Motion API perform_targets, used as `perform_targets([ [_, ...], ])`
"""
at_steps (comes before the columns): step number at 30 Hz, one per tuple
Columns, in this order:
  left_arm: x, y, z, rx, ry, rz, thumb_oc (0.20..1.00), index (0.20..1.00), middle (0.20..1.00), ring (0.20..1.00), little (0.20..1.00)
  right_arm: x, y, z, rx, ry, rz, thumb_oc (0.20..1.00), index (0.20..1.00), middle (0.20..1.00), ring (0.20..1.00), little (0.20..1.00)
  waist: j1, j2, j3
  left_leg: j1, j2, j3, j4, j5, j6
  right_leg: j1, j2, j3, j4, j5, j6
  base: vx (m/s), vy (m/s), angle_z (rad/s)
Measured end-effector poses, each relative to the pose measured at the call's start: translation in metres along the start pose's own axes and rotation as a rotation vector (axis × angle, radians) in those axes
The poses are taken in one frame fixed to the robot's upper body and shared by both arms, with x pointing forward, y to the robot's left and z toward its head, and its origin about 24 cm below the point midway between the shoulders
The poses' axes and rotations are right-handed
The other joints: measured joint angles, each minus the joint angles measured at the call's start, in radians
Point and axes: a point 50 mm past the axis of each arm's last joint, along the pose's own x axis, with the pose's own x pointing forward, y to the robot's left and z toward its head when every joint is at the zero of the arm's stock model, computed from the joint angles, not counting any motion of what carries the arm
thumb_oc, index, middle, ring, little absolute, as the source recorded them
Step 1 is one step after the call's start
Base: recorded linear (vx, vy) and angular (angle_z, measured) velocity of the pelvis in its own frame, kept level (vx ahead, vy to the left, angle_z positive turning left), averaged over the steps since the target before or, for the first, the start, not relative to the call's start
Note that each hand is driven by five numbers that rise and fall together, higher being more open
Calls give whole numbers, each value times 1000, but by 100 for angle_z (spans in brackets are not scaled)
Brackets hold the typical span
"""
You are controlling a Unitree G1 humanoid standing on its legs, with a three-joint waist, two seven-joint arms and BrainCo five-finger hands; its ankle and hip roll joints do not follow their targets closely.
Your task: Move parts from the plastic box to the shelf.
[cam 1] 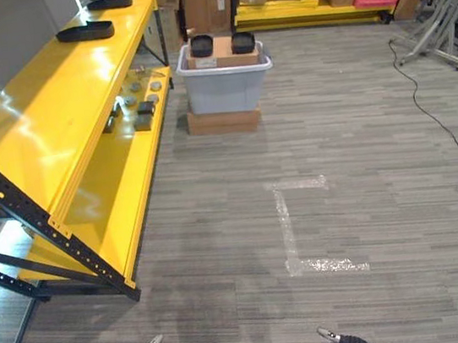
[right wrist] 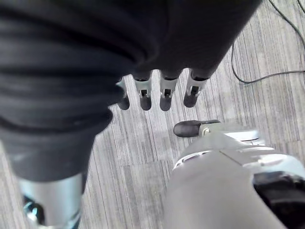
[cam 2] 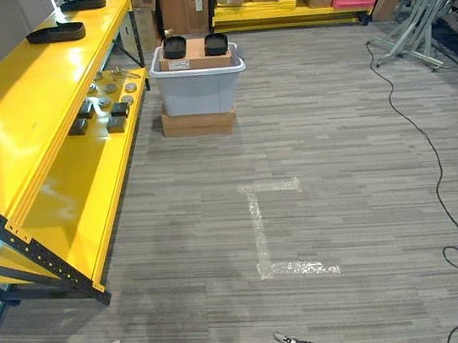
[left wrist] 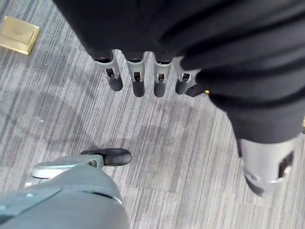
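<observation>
Along our left side runs the yellow shelf [cam 1: 50, 111], its lower level carrying a cluster of small parts [cam 2: 104, 104] that we cannot make out well, perhaps metal pieces. Two black trays [cam 1: 86, 31] lie on its top level. Ahead, just short of the shelf's far end, the grey plastic box [cam 1: 225, 82] sits on a flat carton [cam 1: 224, 122], with a cardboard box and two dark parts [cam 1: 242, 42] showing above its rim. Taped lines [cam 1: 293, 231] mark the carpet between us and it. Our left hand [left wrist: 143, 78] hangs over the carpet, fingers straight, holding nothing; our right hand [right wrist: 164, 93] likewise.
</observation>
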Motion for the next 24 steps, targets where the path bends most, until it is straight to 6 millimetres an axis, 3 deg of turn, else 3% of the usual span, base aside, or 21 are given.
perform_targets([
  [4,0,0,-1,56,6,3,1000,1000,1000,1000,1000,0,-1,-2,-76,37,-12,1000,1000,1000,1000,1000,0,0,0,1,0,1,0,1,2,1,0,0,0,0,0,20,7,0],
  [9,0,0,-1,156,13,-3,1000,1000,1000,1000,1000,1,2,-7,-315,123,0,1000,1000,1000,1000,1000,1,-4,2,1,1,1,0,1,2,0,0,0,1,0,0,-9,-14,0],
  [12,-1,0,1,326,15,-40,1000,1000,1000,1000,1000,0,1,-7,-312,148,1,1000,1000,1000,1000,1000,0,-10,7,-1,1,2,0,1,2,-2,0,2,1,0,0,7,-20,-1],
  [15,-1,0,4,386,6,-65,1000,1000,1000,1000,1000,0,0,-9,-287,160,-2,1000,1000,1000,1000,1000,0,-17,11,0,2,3,0,-4,-6,-2,0,3,2,-1,1,33,-8,-2],
  [18,-2,6,9,251,-16,-55,1000,1000,1000,1000,1000,-2,-4,-8,-129,112,-15,1000,1000,1000,1000,1000,-8,-17,12,-1,2,14,0,-2,1,-6,0,12,2,-1,1,-9,12,-8],
  [24,-2,10,5,204,2,-44,1000,1000,1000,1000,1000,-3,-9,-11,-126,105,-59,1000,1000,1000,1000,1000,-12,-10,16,-3,2,16,0,-2,2,-5,0,11,2,1,1,12,9,-1],
])
